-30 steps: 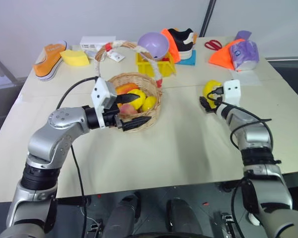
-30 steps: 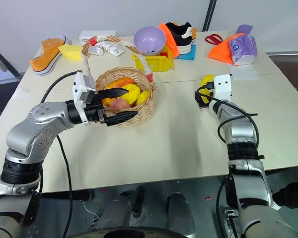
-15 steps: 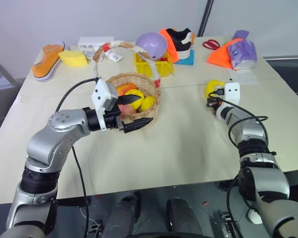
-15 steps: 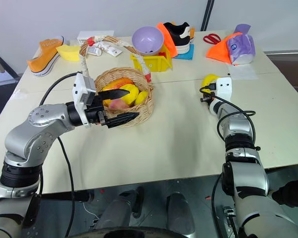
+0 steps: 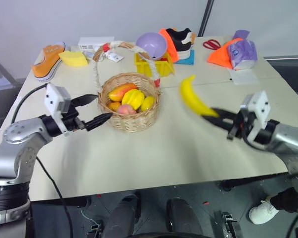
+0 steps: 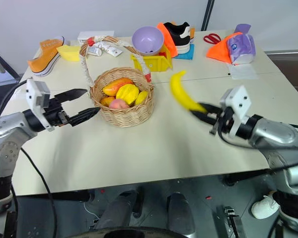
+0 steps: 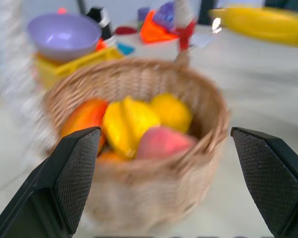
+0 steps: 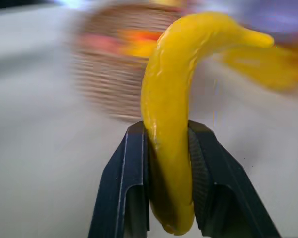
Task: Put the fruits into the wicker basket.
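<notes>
My right gripper (image 5: 214,116) is shut on the lower end of a curved yellow banana (image 5: 192,96), held in the air over the table to the right of the wicker basket (image 5: 129,121); the same banana (image 8: 170,134) stands clamped between the fingers in the right wrist view. The basket holds a pink-red peach (image 5: 124,109) among other yellow and orange fruits (image 5: 134,97), and its white handle with red bands (image 5: 105,49) arches over it. My left gripper (image 5: 93,111) stands open just left of the basket, empty and clear of the rim.
At the back of the table stand a purple bowl (image 5: 153,45) on a yellow crate (image 5: 150,67), a yellow sponge (image 5: 74,58), an orange shoe (image 5: 47,60), a black shoe (image 5: 181,41), scissors (image 5: 213,44) and an orange and purple bag (image 5: 235,53).
My right gripper closed on the banana and lifted it off the table, drawing it back toward me. My left gripper pulled leftward out from over the basket.
</notes>
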Available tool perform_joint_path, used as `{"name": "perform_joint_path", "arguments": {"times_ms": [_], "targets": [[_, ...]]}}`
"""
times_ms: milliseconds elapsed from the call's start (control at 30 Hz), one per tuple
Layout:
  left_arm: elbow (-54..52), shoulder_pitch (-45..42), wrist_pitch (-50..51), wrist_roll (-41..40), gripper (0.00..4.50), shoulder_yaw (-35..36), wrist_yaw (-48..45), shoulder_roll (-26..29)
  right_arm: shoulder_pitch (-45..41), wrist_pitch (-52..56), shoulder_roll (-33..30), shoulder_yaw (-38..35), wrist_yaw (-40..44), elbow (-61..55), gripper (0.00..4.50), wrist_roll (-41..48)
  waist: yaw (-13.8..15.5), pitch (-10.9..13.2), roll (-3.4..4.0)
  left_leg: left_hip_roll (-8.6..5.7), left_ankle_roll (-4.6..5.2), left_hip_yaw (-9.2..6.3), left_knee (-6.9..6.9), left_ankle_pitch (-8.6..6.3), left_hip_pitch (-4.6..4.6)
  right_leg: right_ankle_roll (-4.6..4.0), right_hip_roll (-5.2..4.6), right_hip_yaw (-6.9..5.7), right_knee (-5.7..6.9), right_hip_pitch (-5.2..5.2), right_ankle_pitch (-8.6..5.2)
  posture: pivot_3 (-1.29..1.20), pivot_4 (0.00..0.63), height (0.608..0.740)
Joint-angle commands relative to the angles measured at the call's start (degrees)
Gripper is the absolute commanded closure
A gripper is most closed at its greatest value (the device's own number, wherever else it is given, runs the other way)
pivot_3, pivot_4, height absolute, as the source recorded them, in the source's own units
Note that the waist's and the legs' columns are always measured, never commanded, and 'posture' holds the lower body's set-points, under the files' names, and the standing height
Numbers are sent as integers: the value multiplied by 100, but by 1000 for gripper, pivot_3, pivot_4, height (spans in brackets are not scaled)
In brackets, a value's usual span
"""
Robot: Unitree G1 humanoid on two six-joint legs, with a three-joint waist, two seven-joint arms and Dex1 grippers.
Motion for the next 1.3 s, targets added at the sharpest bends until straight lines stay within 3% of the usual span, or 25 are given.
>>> {"name": "perform_joint_path", "arguments": {"times_ms": [33,100,233,367,467,600,700,833,933,1100,1300], "targets": [[-7,-98,-205,0,0,193,-61,85,-740,295,260,739,-260,-392,3731,209,-8,-2,-4,1,0,1,0,0,1,-1,-1,0,-5,3,0,0,150,740],[-10,-135,-213,-9,0,159,-62,72,-1196,359,541,1162,-500,-298,3731,50,0,-1,-4,2,0,4,1,-1,-4,-8,-7,-3,-14,-1,4,0,150,740],[-422,31,44,-222,0,105,-39,50,-2710,514,1842,2574,-1445,955,3731,-1119,-22,-2,-4,2,-1,7,-5,0,-10,-6,-8,-7,-18,-40,4,0,150,740],[-771,175,219,-375,0,173,120,4,-3422,703,2794,2862,-2193,1925,3731,-1694,23,-2,-6,1,8,5,-11,10,-20,17,-1,-9,8,-65,18,0,150,740],[-936,265,297,-431,0,170,191,14,-3604,724,3063,2928,-2243,2218,3731,-1876,40,-2,-6,-5,5,-2,-11,10,-23,20,3,-9,16,-68,20,0,150,740],[-1097,302,327,-457,0,134,346,-36,-3737,519,3213,3005,-2218,2368,1994,-2190,7,-2,-6,-11,-7,1,-6,4,-17,18,5,-4,18,-65,21,0,150,740],[-1187,326,363,-491,0,137,433,-67,-3487,174,2897,2890,-2017,1832,490,-2368,19,-2,-6,-10,-8,0,-6,3,-7,16,6,-3,30,-65,22,0,150,740],[-1251,296,387,-538,0,94,464,-92,-2784,192,2126,2348,-1421,817,490,-1950,43,-3,-7,-10,-8,-1,-7,3,-9,17,4,-2,26,-62,21,0,150,740],[-1245,175,395,-589,0,7,468,-168,-2550,426,1901,1916,-1541,720,490,-1840,11,-3,-7,-10,-8,1,-6,3,-9,17,1,-1,23,-60,21,0,150,740],[-1033,-167,247,-565,0,-197,528,-463,-2801,287,2318,1836,-2070,1491,490,-2175,-14,-3,-7,1,-8,1,-6,3,-1,-6,10,4,27,-59,12,0,150,740],[-827,-379,78,-479,0,-276,740,-903,-3528,-618,3171,1939,-2518,3323,490,-2787,-11,-3,-7,0,-1,3,-6,16,-2,15,18,2,30,-61,24,0,150,740]]}}
